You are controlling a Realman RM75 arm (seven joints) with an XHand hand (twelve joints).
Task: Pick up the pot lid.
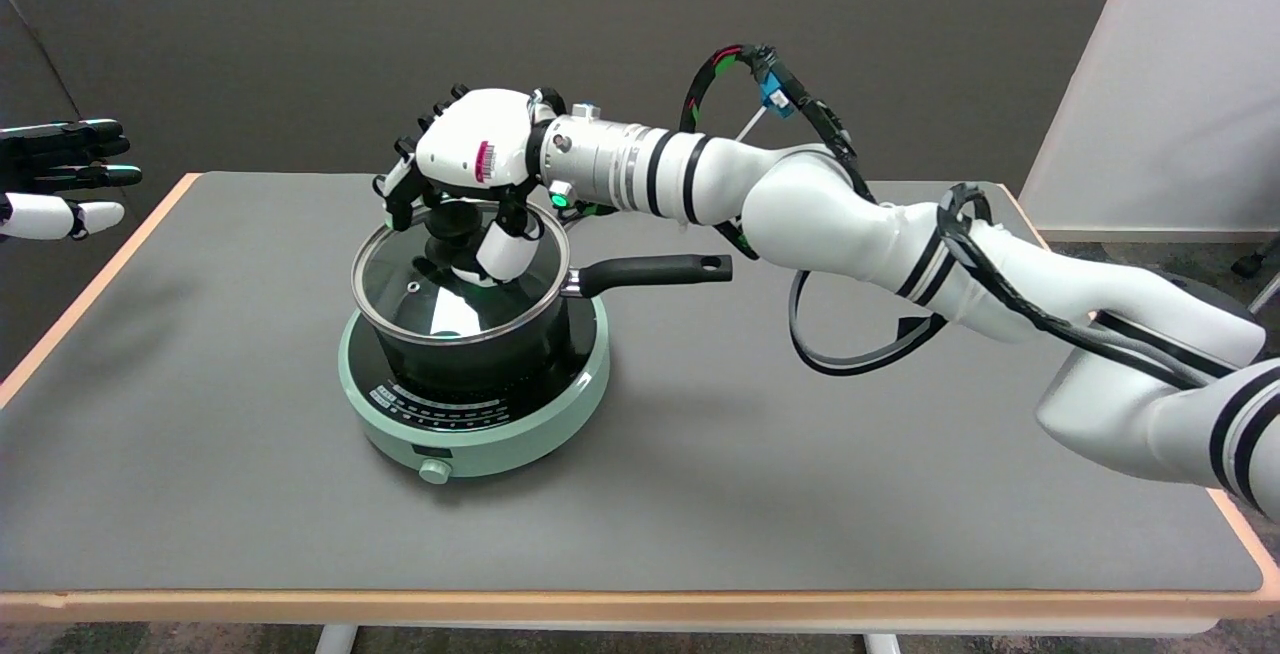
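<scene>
Right robot hand (pixel 468 166), black and white, sits palm-down directly over the round glass pot lid with a metal rim (pixel 450 279). Its fingers (pixel 507 252) are curled down around the lid's black knob (pixel 452 224); the knob appears enclosed by them, though actual contact is partly hidden by the palm.

The lid lies below the robot hand, on the black saucepan (pixel 480 349). It looks flat on the pan rim.

The saucepan's long black handle (pixel 655 272) runs out under the robot hand's wrist, toward the arm side. The saucepan stands on a round mint-green induction cooker (pixel 520 429), whose knob (pixel 434 471) faces the near edge of the grey counter (pixel 750 474), below the robot hand.
</scene>
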